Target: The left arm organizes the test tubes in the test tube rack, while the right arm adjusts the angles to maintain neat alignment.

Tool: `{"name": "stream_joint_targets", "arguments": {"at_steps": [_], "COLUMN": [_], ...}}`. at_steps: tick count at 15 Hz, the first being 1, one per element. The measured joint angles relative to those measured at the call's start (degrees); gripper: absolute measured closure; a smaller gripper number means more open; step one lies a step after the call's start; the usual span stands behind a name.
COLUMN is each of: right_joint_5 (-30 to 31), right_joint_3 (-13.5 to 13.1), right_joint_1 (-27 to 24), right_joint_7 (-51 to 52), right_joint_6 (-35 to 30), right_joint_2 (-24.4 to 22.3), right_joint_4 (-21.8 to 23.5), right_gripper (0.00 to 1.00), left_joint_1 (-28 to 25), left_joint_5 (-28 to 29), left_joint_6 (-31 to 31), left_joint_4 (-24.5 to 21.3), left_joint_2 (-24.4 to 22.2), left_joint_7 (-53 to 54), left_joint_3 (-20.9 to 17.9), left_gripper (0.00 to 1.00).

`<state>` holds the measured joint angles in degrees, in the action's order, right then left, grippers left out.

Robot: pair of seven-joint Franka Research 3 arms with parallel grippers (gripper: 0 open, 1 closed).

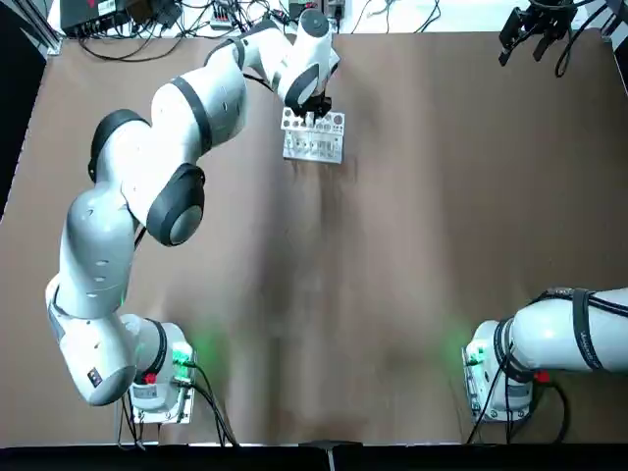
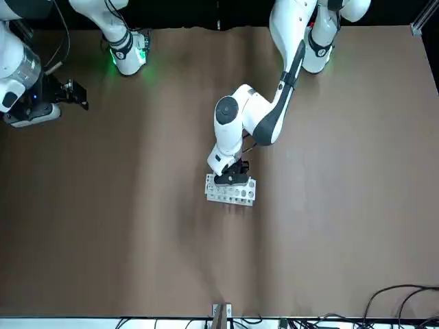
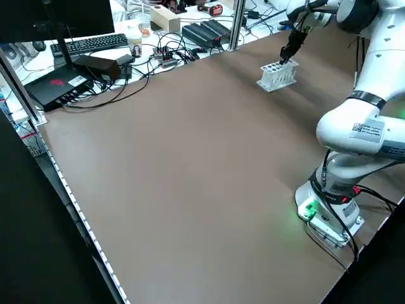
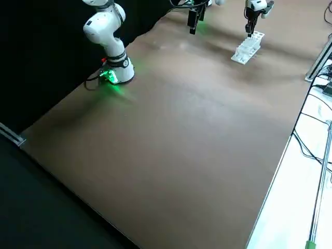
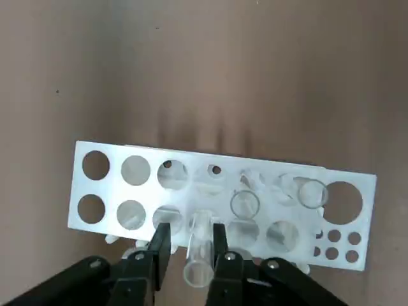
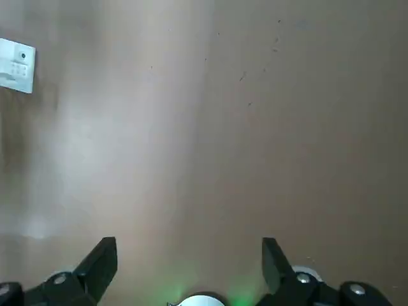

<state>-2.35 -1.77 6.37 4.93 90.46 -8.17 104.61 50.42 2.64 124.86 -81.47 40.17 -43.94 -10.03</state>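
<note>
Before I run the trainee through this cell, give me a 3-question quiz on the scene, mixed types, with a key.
1. Multiple choice. What is the left gripper positioned at?
A) the keyboard
B) the test tube rack
C) the cardboard tray

2. True or false. The fingers of the right gripper, off at the robot's right at the table's far side, are spread apart.

3. Fill in the blank. In the left wrist view, a clear test tube shows between the left gripper's two ____.

Key: 1 B; 2 true; 3 fingers.
</note>
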Motion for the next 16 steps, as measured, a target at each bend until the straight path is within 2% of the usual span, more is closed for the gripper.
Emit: {"name": "stream_joint_targets", "arguments": {"at_steps": [3,16], "right_joint_5": [0.0,0.0], "right_joint_3": [0.0,0.0], "right_joint_1": [0.0,0.0], "right_joint_7": [0.0,0.0], "right_joint_6": [0.0,0.0], "right_joint_2": [0.0,0.0], "right_joint_4": [0.0,0.0], "right_gripper": [0.0,0.0], "left_joint_1": [0.0,0.04], "left_joint_5": [0.0,-0.25], "left_joint_6": [0.0,0.0], "left_joint_4": [0.0,0.0], "left_joint_2": [0.0,0.0], "left_joint_7": [0.0,-0.48], "left_joint_3": [0.0,0.07], "left_gripper": [0.7,0.7]}}
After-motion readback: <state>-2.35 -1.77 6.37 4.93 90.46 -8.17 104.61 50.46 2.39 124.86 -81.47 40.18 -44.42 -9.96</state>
